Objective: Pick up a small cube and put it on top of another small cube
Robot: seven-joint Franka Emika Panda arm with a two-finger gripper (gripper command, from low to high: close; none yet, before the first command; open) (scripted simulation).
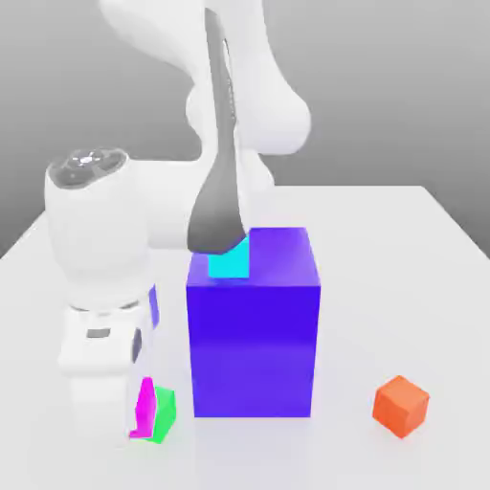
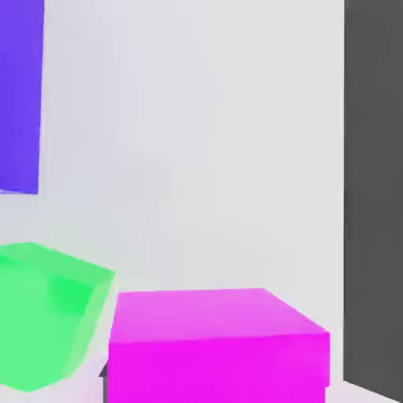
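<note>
**Exterior view: magenta cube down by green one, not stacked yet**

Going left to right across the exterior view: the white arm's wrist and hand take up the desk [image 1: 450, 239]'s left side. The hand [image 1: 144, 407] is low near the front edge, clenched on the magenta cube [image 1: 145, 410]. That cube sits just beside the green cube [image 1: 165, 413], touching or nearly so, roughly level with it rather than above it. Next comes the big blue block [image 1: 254, 325], with a cyan cube [image 1: 230, 260] on its top. The orange cube [image 1: 400, 404] sits alone toward the front-right corner.

Hand view agrees: magenta cube [image 2: 216, 346] close up, green cube [image 2: 47, 315] next to it and looking tilted.

Status: grasp looks done. Left: lift, centre over green, set down, release. Green may need a clean flat top first.
</note>
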